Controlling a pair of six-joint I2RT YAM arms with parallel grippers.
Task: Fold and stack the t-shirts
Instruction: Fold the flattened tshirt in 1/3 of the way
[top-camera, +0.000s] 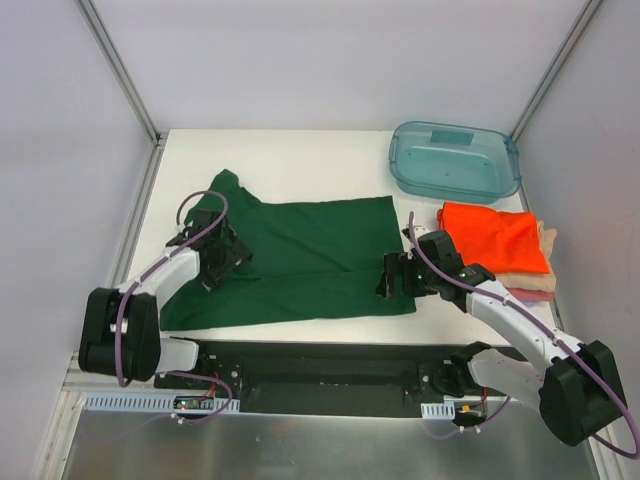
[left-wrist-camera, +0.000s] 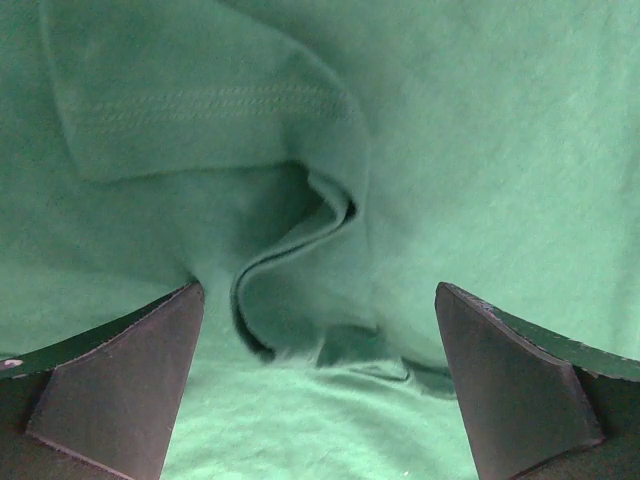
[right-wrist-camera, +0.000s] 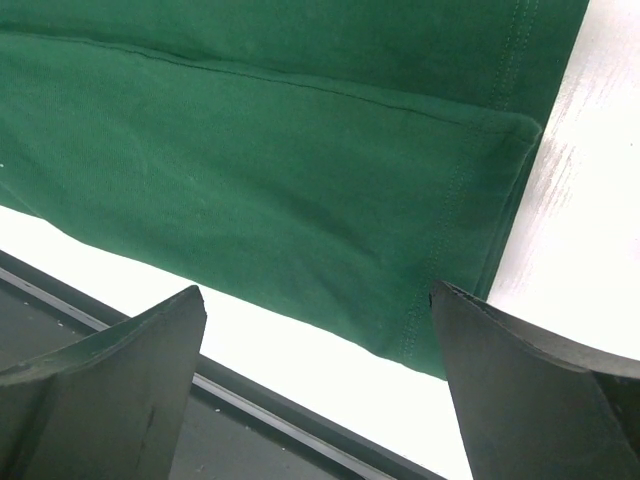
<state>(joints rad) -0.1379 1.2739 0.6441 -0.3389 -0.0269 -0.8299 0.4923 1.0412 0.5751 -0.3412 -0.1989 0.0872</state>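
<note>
T-shirt (top-camera: 300, 260), dark green, flat, left of teal tub (top-camera: 455, 160); soft, light, limp by the look. Left gripper (left-wrist-camera: 318, 290) gaping over bunched sleeve (left-wrist-camera: 300, 230), right gripper (right-wrist-camera: 318, 290) gaping over hem corner (right-wrist-camera: 500, 150): both likely holds. Folded orange shirt (top-camera: 495, 235) just beside tub

Lab test cell: white table (top-camera: 300, 165), plain walls (top-camera: 330, 60), aluminium frame posts (top-camera: 120, 70).

The top camera looks down from above and behind the arms, taking in the whole table (top-camera: 300, 160). Each wrist camera peers between its own fingers (left-wrist-camera: 110, 390), very close over the green shirt (top-camera: 320, 250), which all three views share.
</note>
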